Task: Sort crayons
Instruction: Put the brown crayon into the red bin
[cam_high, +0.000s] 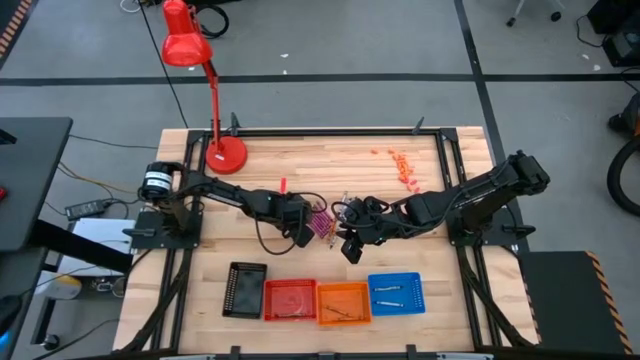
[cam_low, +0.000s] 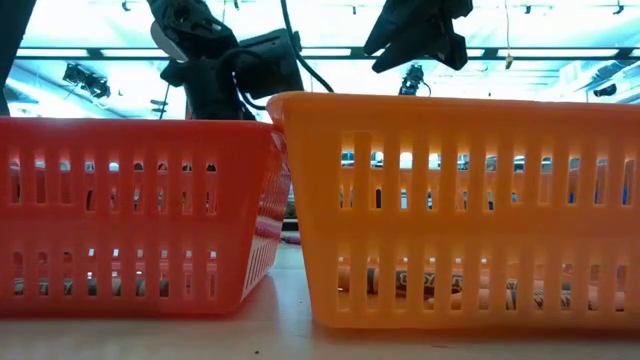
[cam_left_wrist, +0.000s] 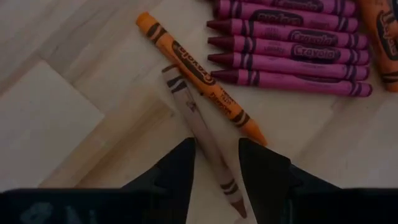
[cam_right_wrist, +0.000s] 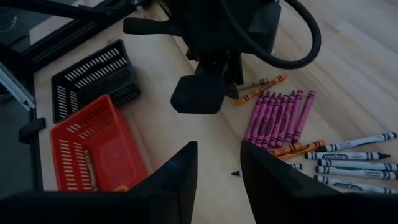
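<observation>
On the wooden table (cam_high: 300, 170), a red lamp (cam_high: 225, 155) stands at the far left part. Four baskets sit in a row along the near edge. From left to right they are a black basket (cam_high: 245, 290), a red basket (cam_high: 290, 299), an orange basket (cam_high: 343, 302) and a blue basket (cam_high: 396, 293). The blue one has pale sticks inside.

The crayons (cam_high: 322, 222) lie in a loose pile on the bare wood, beyond the red and orange baskets. In the right wrist view the pink crayons (cam_right_wrist: 278, 116) lie side by side, with orange ones near them and white crayons (cam_right_wrist: 354, 162) next to those.

The left gripper (cam_left_wrist: 214, 177) is just left of the pile, low over the wood. Its two fingers are apart. A pale brownish crayon (cam_left_wrist: 198, 124) lies between their tips, and an orange crayon (cam_left_wrist: 199, 71) lies right beside it. I cannot tell if the fingers press on the pale one.

The right gripper (cam_right_wrist: 219, 168) is just right of the pile, up off the table. Its fingers are spread apart and hold nothing.

Small red-pink bits (cam_high: 402, 165) lie near the far right part of the table.
</observation>
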